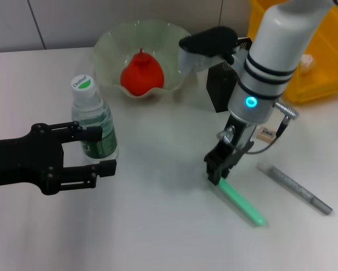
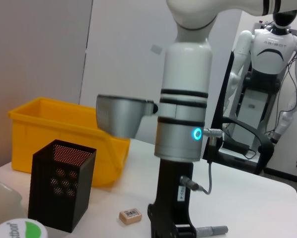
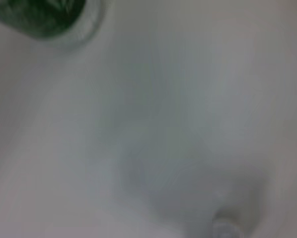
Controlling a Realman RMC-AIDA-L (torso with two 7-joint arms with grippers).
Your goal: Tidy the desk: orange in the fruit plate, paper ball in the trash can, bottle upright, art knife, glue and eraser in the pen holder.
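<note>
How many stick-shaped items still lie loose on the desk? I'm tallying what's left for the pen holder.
1: a grey pen-like tool farther right; the green stick is held in the right pincer. Others may hide behind the arm.

White table (image 1: 157,226): bottle (image 1: 94,121), fruit plate (image 1: 109,48), pen holder (image 1: 221,87), eraser (image 1: 265,134).

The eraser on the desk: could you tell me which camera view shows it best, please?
The left wrist view: the eraser lies unobstructed, printed face visible, between the pen holder and right arm. The head view shows it partly behind that arm. The right wrist view misses it.
</note>
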